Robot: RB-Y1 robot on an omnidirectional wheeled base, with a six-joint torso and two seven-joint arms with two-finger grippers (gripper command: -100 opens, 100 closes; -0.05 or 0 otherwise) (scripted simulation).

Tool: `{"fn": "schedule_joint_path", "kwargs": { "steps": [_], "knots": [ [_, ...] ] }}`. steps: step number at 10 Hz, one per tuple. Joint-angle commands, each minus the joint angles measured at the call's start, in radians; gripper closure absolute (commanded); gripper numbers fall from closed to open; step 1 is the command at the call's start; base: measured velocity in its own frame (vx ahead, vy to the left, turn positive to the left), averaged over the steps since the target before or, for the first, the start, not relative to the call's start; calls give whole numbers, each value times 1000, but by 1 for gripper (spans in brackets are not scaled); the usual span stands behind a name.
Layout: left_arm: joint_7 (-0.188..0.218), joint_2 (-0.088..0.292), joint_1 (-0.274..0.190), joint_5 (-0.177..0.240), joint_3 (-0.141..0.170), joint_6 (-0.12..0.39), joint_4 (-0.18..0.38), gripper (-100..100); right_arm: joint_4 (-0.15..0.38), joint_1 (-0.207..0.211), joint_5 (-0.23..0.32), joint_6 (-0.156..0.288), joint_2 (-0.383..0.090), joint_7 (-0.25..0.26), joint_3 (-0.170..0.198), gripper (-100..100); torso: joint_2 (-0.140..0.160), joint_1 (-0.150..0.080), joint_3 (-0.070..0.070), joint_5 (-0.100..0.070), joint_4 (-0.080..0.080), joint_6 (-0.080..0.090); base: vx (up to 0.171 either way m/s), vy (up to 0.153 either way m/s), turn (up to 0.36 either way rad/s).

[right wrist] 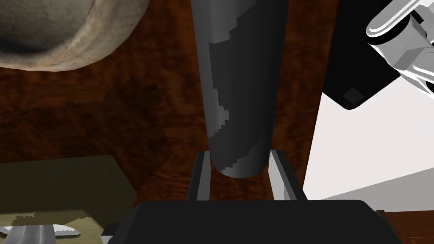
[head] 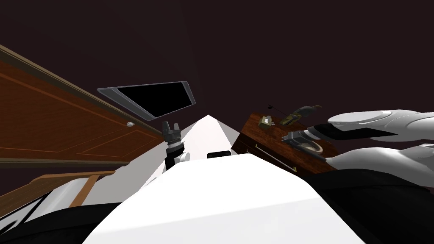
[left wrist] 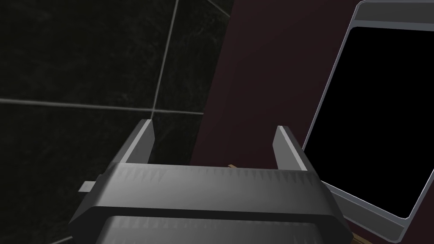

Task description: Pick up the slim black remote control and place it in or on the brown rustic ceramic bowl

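Currently, right gripper (right wrist: 239,161): at the cabinet, fingers clamped on the sides of the remote (right wrist: 241,84), gripping one end. Remote: slim, dark grey, running straight out from the fingers over the brown wooden cabinet top (right wrist: 127,118); resting or lifted, cannot tell. Bowl (right wrist: 97,38): pale rough rim, just beside the remote, apart from it. Olive block (right wrist: 63,186): near the gripper, on the bowl's side. Left gripper (head: 171,126): raised ahead of the chest, fingers apart.

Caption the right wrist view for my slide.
The right gripper, jaws shut on the end of the slim dark remote, against the brown wooden top, with the beige bowl beside it.
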Motion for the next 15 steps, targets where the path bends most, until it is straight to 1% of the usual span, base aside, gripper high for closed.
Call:
{"fn": "schedule_joint_path", "kwargs": {
  "steps": [1,2,3,4,5,6,9,10,13,14,15],
  "knots": [
    [0,0,0,0,0,0,0,0,-8,1,-33,-2,-22,6,10,100,0,0,0,0,0,0,-35,-10,-6],
    [0,0,0,0,0,0,0,0,-2,-15,-58,-25,-45,-9,9,100,-2,0,-1,0,-1,0,-52,-32,-4],
    [0,0,0,0,0,0,0,0,1,-18,-64,-31,-52,-12,9,100,-2,-1,-1,0,0,-1,-71,-43,8],
    [0,0,0,0,0,0,0,0,13,-18,-75,-48,-74,-20,10,100,-2,-2,-1,0,0,-1,-83,-90,27],
    [0,0,0,0,0,0,0,0,13,-18,-75,-48,-74,-20,10,100,-1,-5,0,0,0,0,-60,-94,17],
    [0,0,0,0,0,0,0,0,24,-4,-72,-59,-91,-26,9,100,-1,-6,-1,-1,0,0,-33,-101,44],
    [0,0,0,0,0,0,0,0,52,58,-42,-83,-135,-42,-3,100,-3,-13,-2,-2,-1,-1,-45,-173,119],
    [0,0,0,0,0,0,0,0,56,68,-36,-85,-140,-44,-5,100,-3,-13,-2,-2,-1,-1,-6,-137,65],
    [0,0,0,0,0,0,0,0,74,123,-1,-93,-165,-53,-15,100,-7,-13,-4,-2,-2,-1,8,-118,81],
    [0,0,0,0,0,0,0,0,74,113,-8,-93,-159,-51,-15,100,-7,-12,-4,-2,-2,-2,1,-48,24],
    [0,0,0,0,0,0,0,0,77,114,-6,-94,-160,-52,-16,-100,-7,-8,-4,-2,-2,-2,0,-11,-1]
  ]
}}
